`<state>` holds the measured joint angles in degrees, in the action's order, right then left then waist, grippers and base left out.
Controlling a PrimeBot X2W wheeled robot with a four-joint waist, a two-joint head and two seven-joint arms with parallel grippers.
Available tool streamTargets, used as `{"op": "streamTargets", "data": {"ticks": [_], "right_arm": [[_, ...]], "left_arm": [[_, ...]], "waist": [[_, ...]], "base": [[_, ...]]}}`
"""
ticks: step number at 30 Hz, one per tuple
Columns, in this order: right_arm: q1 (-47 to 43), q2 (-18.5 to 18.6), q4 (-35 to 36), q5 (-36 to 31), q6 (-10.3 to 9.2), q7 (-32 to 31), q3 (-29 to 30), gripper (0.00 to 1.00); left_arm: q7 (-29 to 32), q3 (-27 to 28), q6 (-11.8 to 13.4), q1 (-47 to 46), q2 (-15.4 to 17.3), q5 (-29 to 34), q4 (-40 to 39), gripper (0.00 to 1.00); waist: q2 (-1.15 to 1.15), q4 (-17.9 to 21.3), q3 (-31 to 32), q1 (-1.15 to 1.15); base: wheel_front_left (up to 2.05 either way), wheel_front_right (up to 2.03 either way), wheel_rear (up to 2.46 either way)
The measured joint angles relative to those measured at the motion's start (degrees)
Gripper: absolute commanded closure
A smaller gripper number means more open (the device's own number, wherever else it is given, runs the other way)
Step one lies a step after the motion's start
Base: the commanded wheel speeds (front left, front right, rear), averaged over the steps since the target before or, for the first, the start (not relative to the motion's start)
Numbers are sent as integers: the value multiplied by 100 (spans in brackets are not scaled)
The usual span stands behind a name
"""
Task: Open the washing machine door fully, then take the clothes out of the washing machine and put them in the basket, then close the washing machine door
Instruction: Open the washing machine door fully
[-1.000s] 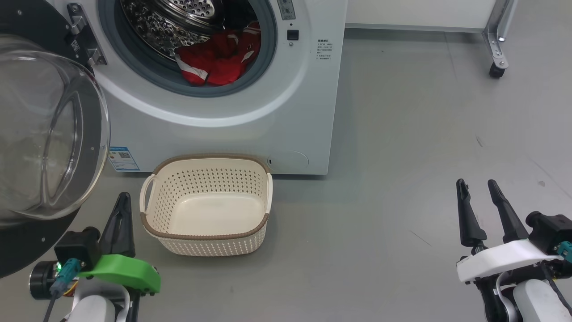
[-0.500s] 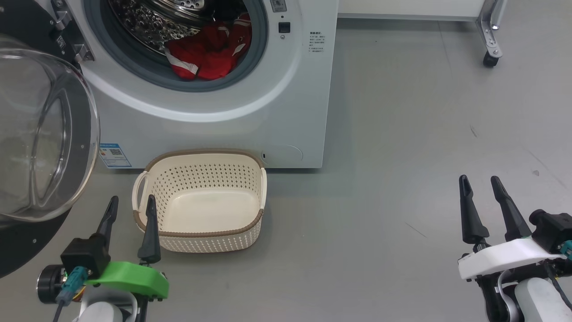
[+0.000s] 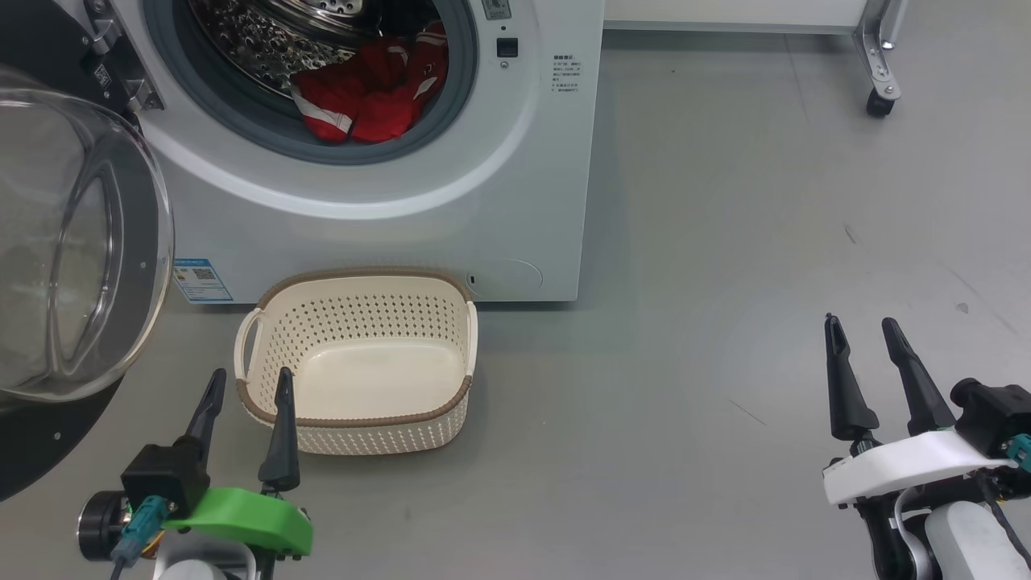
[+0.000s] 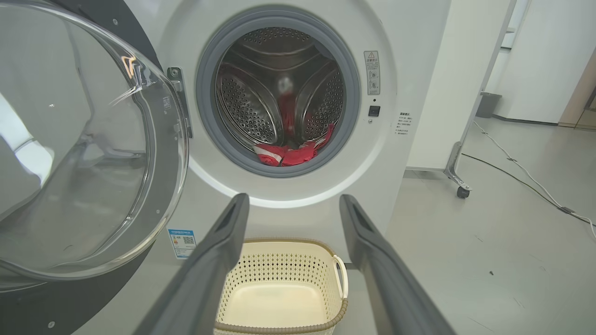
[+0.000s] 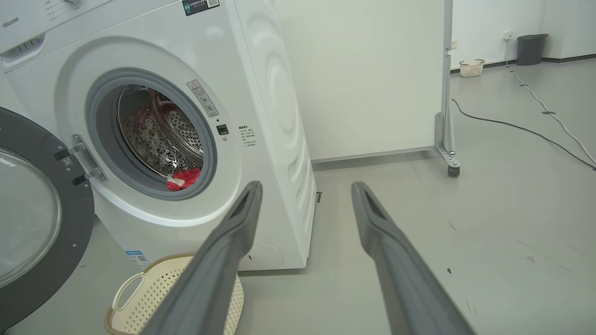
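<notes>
Left gripper: fingers spread wide, pinching nothing. Low over the floor, just beside the near left corner of the basket.

Right gripper: likewise spread and empty. Over bare floor well to the right, apart from everything.

Basket: cream, perforated, nothing inside. On the floor, hard against the foot of the washing machine, below its opening.

Washing machine door: swung out to the left on its hinge. Judged fully open.

Clothes: red with white trim, heaped at the bottom front of the drum, against the grey gasket. Possibly some separate white fabric there too, hard to tell.

Step in hand, by judgement: unloading, not yet begun. Next move calls for reaching one gripper over the gasket lip into the drum, closing on a fold of red cloth, drawing it clear and lowering it into the basket.
</notes>
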<state>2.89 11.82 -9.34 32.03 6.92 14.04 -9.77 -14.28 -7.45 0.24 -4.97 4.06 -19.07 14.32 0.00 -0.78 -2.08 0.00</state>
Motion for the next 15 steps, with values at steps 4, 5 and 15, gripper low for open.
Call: {"op": "streamTargets", "data": {"ticks": [4, 5, 15], "right_arm": [[-23, 18, -4, -93, 0, 0, -11, 0], [-29, 32, -4, -108, 0, 0, -15, 0], [-66, 118, -34, -332, -2, 0, -63, 0]], "left_arm": [[0, 1, 18, 21, -11, 0, -18, 0], [0, 1, 25, 27, -14, 0, -24, 0], [0, -29, 107, 64, -35, 48, -67, 0]], "waist": [[0, -1, 1, 0], [0, -1, 1, 0], [0, 6, -12, 0]], "base": [[0, 0, 0], [0, 0, 0], [0, 0, 0]]}}
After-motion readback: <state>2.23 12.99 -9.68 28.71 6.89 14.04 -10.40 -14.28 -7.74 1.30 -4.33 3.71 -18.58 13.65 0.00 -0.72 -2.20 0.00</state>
